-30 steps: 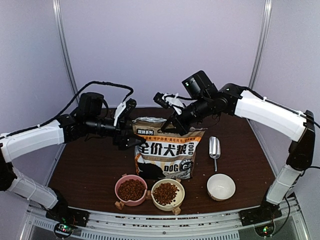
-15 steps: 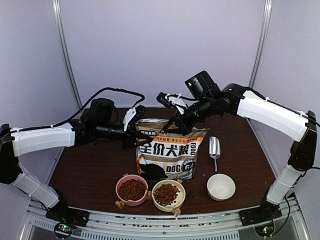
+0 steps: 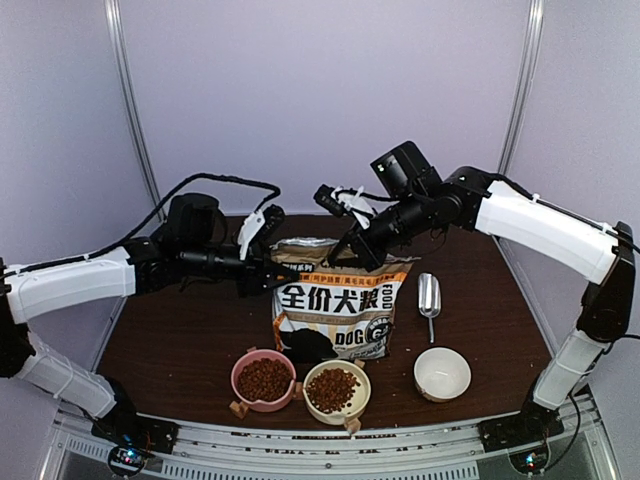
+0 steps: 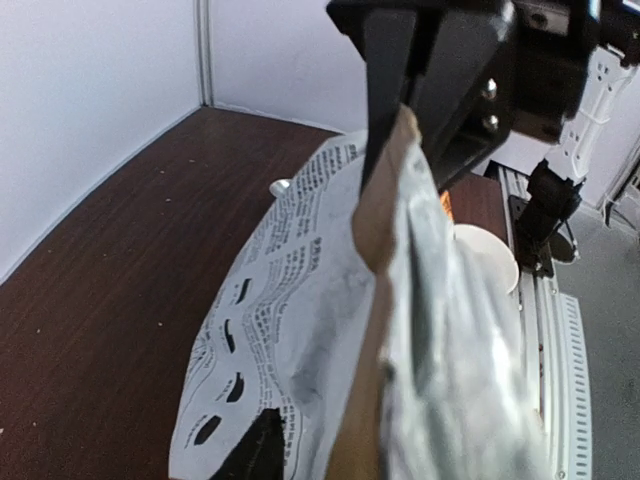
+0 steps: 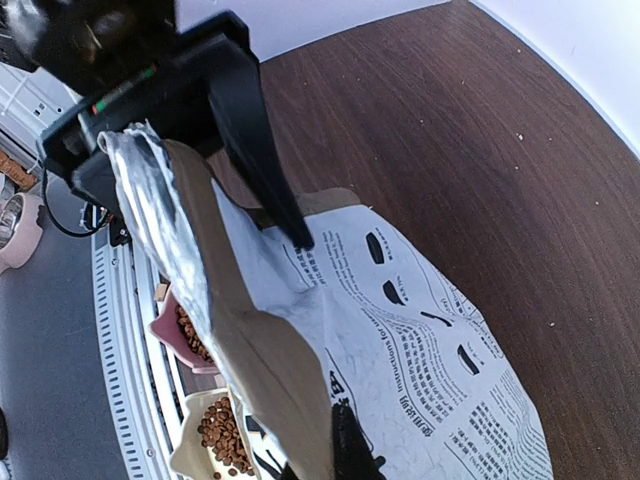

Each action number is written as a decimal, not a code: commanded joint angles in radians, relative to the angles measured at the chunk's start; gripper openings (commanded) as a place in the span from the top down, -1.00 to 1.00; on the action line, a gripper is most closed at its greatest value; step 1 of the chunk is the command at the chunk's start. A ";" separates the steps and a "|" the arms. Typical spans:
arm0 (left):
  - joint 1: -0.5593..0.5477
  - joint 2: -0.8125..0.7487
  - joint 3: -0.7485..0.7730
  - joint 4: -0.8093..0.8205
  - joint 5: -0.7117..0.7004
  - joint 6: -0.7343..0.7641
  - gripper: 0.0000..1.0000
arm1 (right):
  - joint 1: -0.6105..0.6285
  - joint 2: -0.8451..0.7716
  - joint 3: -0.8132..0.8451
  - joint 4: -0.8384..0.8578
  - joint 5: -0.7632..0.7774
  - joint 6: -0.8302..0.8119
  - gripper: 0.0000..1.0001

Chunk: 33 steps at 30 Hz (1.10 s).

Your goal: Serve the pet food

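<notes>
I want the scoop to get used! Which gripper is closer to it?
Right. The right gripper pinches the bag's top edge on the side nearest the scoop. The left gripper is at the bag's opposite top corner, farther from the scoop.

We're looking down on a dark brown wooden table [image 3: 170,330], and right in the middle stands the kraft-brown bag [image 3: 335,310], upright, its printed front facing the near edge. We can read big Chinese characters on it, plus "FOOD" and "DOG", under an orange band. From the wrist views we catch the bag's top open, with a silvery lining inside and a white back panel of fine print. Just right of the bag, a shiny metal scoop [image 3: 429,293] lies flat on the wood. Along the front we've got three bowls in a row: pink bowl [image 3: 236,372], cream bowl [image 3: 365,383], and white bowl [image 3: 442,390] set a little apart on the right.
</notes>
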<state>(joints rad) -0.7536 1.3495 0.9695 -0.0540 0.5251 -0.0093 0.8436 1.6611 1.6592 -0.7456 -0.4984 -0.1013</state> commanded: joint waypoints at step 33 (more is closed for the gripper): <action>0.014 -0.079 0.105 -0.011 0.073 -0.010 1.00 | 0.079 0.063 0.196 0.095 0.003 0.006 0.42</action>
<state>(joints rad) -0.7368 1.2858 1.0550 -0.1085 0.5575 -0.0101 0.9028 1.6848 1.7950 -0.6750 -0.4873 -0.0826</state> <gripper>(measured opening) 0.021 0.256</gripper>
